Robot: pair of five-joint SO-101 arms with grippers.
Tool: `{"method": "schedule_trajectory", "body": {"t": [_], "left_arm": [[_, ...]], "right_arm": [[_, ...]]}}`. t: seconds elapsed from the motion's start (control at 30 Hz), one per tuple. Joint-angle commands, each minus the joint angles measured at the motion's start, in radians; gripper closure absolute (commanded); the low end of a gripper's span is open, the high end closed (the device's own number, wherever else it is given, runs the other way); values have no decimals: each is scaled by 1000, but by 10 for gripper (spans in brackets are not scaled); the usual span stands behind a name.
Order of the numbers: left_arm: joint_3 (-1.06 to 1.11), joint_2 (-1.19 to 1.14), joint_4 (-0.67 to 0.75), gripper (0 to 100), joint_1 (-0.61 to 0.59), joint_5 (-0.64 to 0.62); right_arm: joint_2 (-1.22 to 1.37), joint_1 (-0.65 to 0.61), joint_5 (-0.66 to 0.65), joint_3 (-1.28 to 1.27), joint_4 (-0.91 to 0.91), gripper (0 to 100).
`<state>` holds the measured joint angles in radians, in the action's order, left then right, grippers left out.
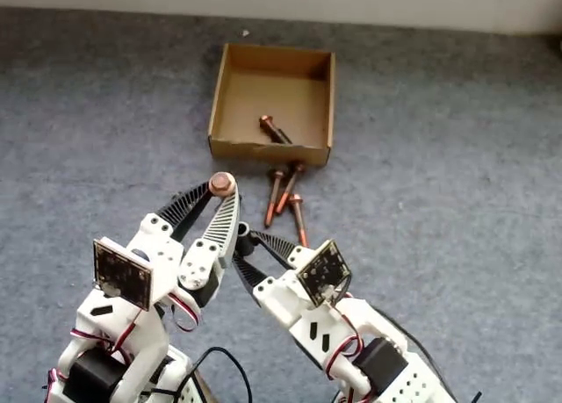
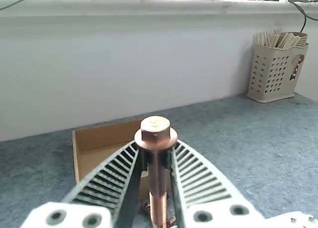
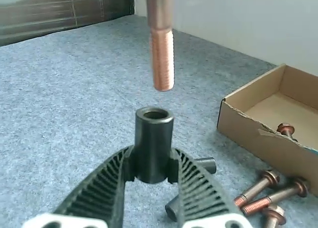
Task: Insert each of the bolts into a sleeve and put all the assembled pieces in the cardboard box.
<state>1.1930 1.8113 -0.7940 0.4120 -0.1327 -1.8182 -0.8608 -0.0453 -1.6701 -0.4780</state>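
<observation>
My left gripper is shut on a copper bolt, held upright with its head on top. Just below it my right gripper is shut on a black sleeve with its open end up. The bolt's threaded tip hangs a short way above the sleeve's mouth, apart from it. The cardboard box lies beyond both grippers, with one assembled piece inside. Three loose bolts lie on the carpet in front of the box.
Two loose black sleeves lie on the carpet under my right gripper, beside the loose bolts. A perforated basket of sticks stands against the far wall. Grey carpet spreads open to the left and right of the box.
</observation>
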Motion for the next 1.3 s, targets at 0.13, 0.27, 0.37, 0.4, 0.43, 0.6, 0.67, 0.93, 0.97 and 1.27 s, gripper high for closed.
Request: {"method": "schedule_trajectory", "body": {"t": [0.13,0.27,0.37,0.4,0.43,0.6,0.67,0.93,0.97,1.27], "left_arm": [[-59,5,-28,994,94,-11],[-50,5,-34,994,140,0],[-50,5,-49,994,142,43],[-50,5,-52,994,137,43],[-50,5,-55,994,136,43],[-50,5,-54,994,110,43],[-50,5,-54,994,82,41],[-50,5,-81,994,77,40],[-50,5,-91,994,77,40],[24,5,-91,994,79,44]], "right_arm": [[-18,19,-9,-99,31,995],[-18,19,-11,-99,31,995],[-18,19,-11,-96,33,995],[-18,19,-11,-96,45,995],[-18,21,-11,-96,54,995],[-18,21,-11,-90,59,995],[-19,21,-11,-90,59,995],[-19,53,-11,-90,61,995],[-19,64,-11,-90,61,995],[-19,73,-11,-96,114,995]]}}
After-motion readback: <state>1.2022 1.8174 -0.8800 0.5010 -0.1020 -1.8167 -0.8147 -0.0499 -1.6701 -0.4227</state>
